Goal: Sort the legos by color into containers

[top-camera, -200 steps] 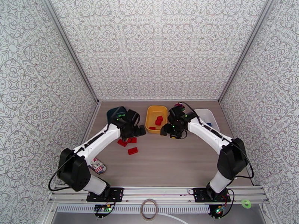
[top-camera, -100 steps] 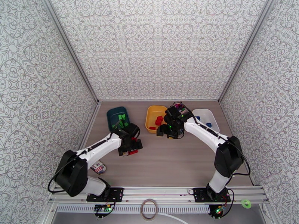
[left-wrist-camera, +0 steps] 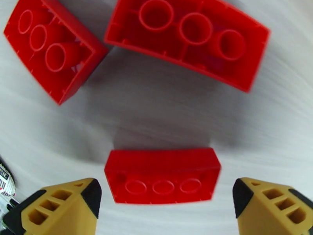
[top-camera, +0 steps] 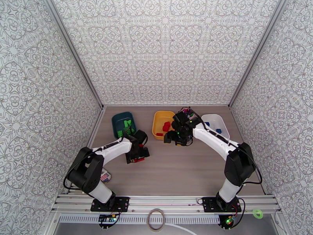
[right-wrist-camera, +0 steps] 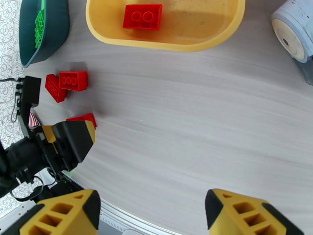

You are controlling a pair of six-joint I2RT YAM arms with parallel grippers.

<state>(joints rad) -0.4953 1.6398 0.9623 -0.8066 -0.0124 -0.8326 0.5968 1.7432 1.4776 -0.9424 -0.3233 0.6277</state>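
Legos are mostly in their tubs, but three red ones lie loose on the table [top-camera: 176,173]. From above, the dark teal tub [top-camera: 119,118] sits at the back left with green legos [top-camera: 127,123] inside. The yellow tub [top-camera: 159,120] is in the middle and has red legos [top-camera: 166,126] in it. The white tub [top-camera: 213,119] is at the back right with blue legos [top-camera: 218,131] in it.

The left gripper [left-wrist-camera: 166,198] is down low over the table, in front of the teal tub. Its jaws are wide apart. One red brick [left-wrist-camera: 162,175] sits between the two yellow fingers [left-wrist-camera: 66,208]. A small gap shows on each side, so nothing is squeezing the brick. Two more red bricks lie just past it with the hollow side up, one to the left [left-wrist-camera: 53,47] and one to the right [left-wrist-camera: 187,36]. Their corners come very close, but I cannot tell if they touch. A striped packet [top-camera: 103,176] lies on the table near the left arm.

The right gripper [right-wrist-camera: 152,210] hangs over bare table, just in front of the yellow tub. Its jaws are apart too, and nothing is between them. Its camera looks down on one red lego [right-wrist-camera: 142,16] lying in the yellow tub. A small white-grey object [right-wrist-camera: 291,34] stands on the table beside that tub.
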